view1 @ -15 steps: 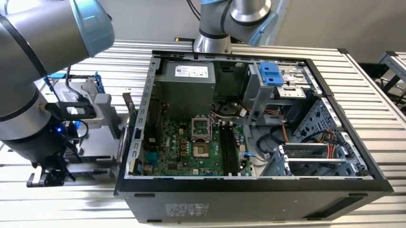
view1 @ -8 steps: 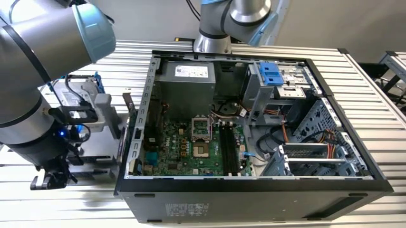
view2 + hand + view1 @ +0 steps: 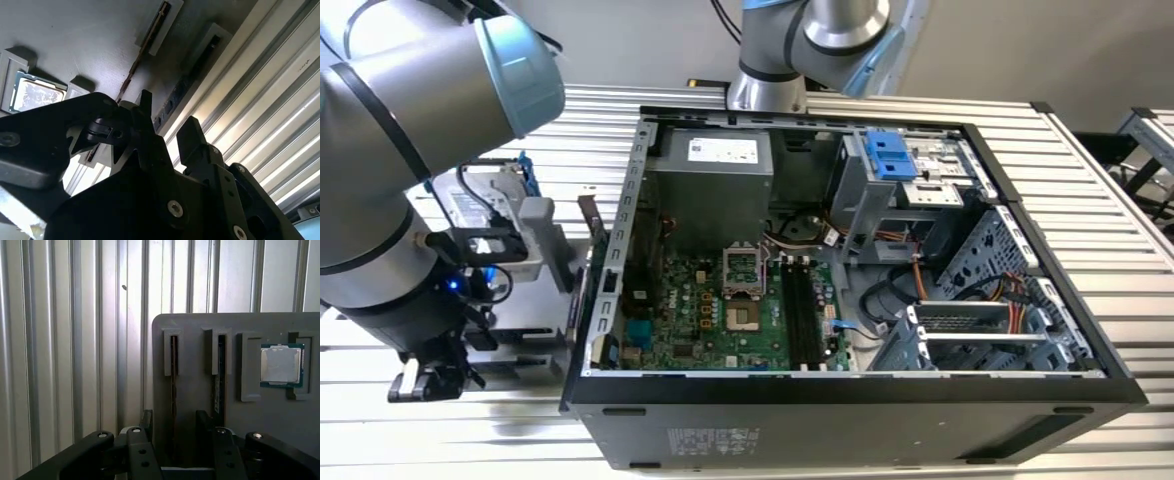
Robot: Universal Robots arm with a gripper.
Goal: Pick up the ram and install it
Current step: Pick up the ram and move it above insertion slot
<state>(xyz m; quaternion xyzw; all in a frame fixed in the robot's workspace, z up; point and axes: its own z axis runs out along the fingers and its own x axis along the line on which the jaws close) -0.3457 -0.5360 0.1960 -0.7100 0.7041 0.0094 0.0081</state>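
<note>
Ram (image 3: 173, 385) (image 3: 176, 95), a slim long dark flat stick, stands on edge in the slot nearest the edge of a grey plastic holder tray (image 3: 200, 345). My black two-fingered end effector (image 3: 174, 415) (image 3: 166, 110) is spread, one finger on each side of that stick. I see gaps on both sides in the first wrist view, so it isn't pinching. A second dark stick (image 3: 218, 375) is in the neighbouring slot, with a square silver-topped processor chip (image 3: 281, 365) beyond it. The tray lies on the ribbed metal surface (image 3: 75, 340). In the exterior view an open black computer case (image 3: 854, 410) also sits on that surface.
</note>
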